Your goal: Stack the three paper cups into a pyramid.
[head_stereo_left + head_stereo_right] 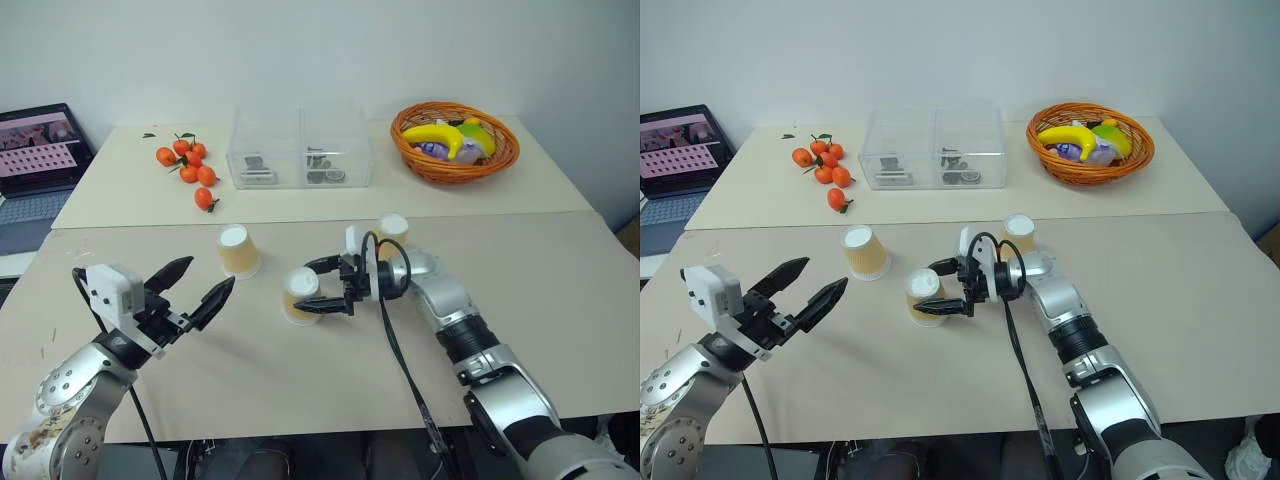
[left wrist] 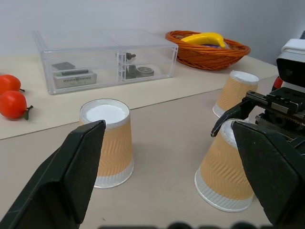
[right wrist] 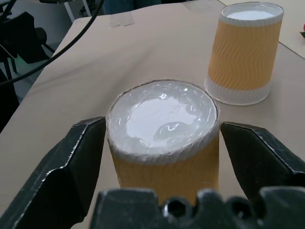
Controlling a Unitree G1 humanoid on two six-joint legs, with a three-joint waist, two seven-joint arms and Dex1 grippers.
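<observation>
Here the right end effector (image 1: 322,286) is spread wide around the middle cup (image 1: 299,295), its fingers clear of the sides. Left of that cup, the left end effector (image 1: 196,286) is held open and empty. All three cups are placed upside down on the tabletop (image 1: 560,290): the second cup (image 1: 238,250) to its left, the third cup (image 1: 392,233) to its right.

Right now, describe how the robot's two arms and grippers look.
Both arms are silver-grey metal segments joined by black collars. The left gripper has two black, tapered, pointed fingers on a black body, with a boxy white module behind it and a black cable trailing down the arm. The right gripper has the same black fingers, a white block on its wrist, and a black cable looping along the forearm.
</observation>
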